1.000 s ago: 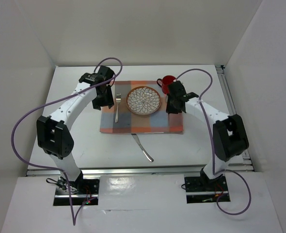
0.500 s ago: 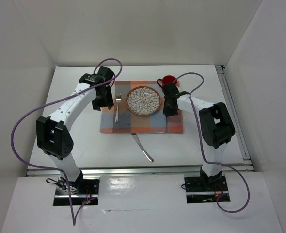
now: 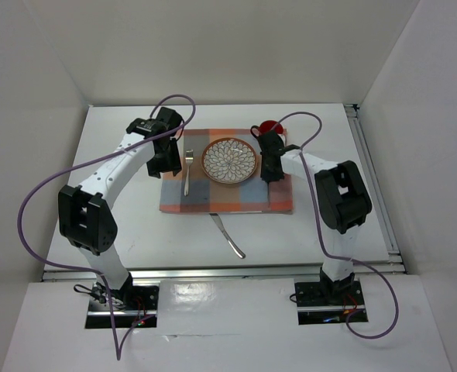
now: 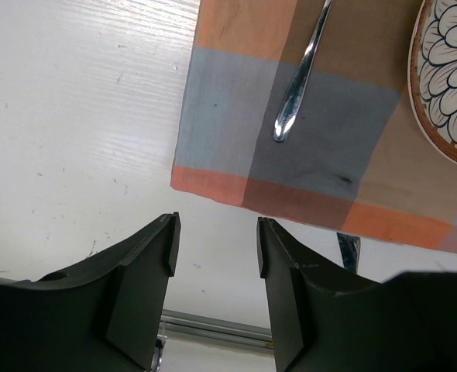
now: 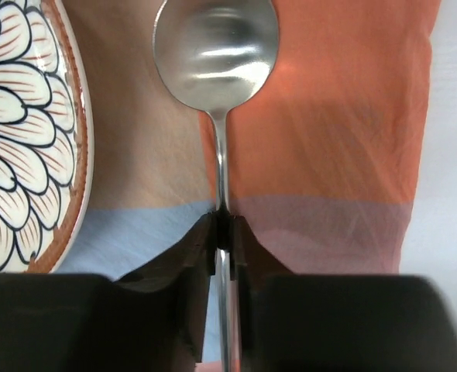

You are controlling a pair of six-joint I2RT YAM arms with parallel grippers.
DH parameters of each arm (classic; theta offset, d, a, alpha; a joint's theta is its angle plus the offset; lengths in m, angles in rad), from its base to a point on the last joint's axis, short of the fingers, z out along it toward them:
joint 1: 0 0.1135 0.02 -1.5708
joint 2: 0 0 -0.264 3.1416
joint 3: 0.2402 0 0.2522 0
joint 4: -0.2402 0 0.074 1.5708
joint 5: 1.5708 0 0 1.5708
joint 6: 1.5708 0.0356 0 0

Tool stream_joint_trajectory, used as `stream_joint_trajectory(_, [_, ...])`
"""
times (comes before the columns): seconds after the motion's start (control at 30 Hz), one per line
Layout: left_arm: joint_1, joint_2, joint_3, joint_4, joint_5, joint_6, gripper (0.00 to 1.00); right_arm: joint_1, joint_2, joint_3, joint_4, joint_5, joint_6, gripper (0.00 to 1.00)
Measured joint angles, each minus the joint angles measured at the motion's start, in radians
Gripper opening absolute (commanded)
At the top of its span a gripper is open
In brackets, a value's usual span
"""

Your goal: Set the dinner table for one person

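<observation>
Surface: the white surface (image 3: 290, 240) spans the whole enclosure floor.
Mat: a checked cloth mat (image 3: 244, 200) lies mid-surface, with a patterned plate (image 3: 229, 161) on it.
Right hand (image 5: 222, 236): clenched on the handle of the spoon (image 5: 215, 54), which lies right of the plate.
Left hand (image 4: 213, 248): released and empty, at the mat's left edge.
Fork (image 3: 187, 174): on the mat, left of the plate.
Knife (image 3: 228, 236): on the surface, near side of the mat.
</observation>
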State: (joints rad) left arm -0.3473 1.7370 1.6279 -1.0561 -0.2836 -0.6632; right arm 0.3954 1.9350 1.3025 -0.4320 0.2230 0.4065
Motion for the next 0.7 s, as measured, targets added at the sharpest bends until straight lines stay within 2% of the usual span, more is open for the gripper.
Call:
stream_joint_trajectory(0.03, [0.0, 0.0, -0.001, 0.0, 0.0, 0.0, 0.61, 0.002, 0.002, 0.001, 0.002, 0.002, -0.003, 0.29])
stream_joint_trajectory(0.07, [0.0, 0.0, -0.001, 0.001, 0.0, 0.0, 0.61, 0.002, 0.003, 0.001, 0.002, 0.002, -0.008, 0.41])
stream_joint_trajectory(0.13, [0.0, 0.0, -0.001, 0.001, 0.0, 0.0, 0.61, 0.005, 0.003, 0.001, 0.004, 0.004, -0.01, 0.45])
stream_joint_trajectory(0.3, [0.0, 0.0, -0.001, 0.001, 0.0, 0.0, 0.61, 0.01, -0.019, -0.002, 0.004, 0.009, -0.015, 0.45])
stream_joint_trajectory(0.47, [0.0, 0.0, -0.001, 0.002, 0.0, 0.0, 0.61, 0.018, -0.169, -0.044, -0.002, 0.019, -0.014, 0.46])
stream_joint_trajectory(0.5, [0.0, 0.0, -0.001, 0.002, 0.0, 0.0, 0.61, 0.031, -0.235, -0.071, -0.002, 0.02, -0.02, 0.59])
stream_joint_trajectory(0.53, [0.0, 0.0, -0.001, 0.002, 0.0, 0.0, 0.61, 0.036, -0.254, -0.078, -0.004, 0.021, -0.022, 0.59])
stream_joint_trajectory(0.6, [0.0, -0.001, -0.001, 0.001, 0.0, 0.0, 0.61, 0.089, -0.341, -0.127, 0.002, 0.01, -0.038, 0.74])
stream_joint_trajectory(0.7, [0.0, -0.001, 0.0, -0.001, -0.003, 0.0, 0.61, 0.25, -0.433, -0.198, -0.005, -0.023, -0.064, 0.76])
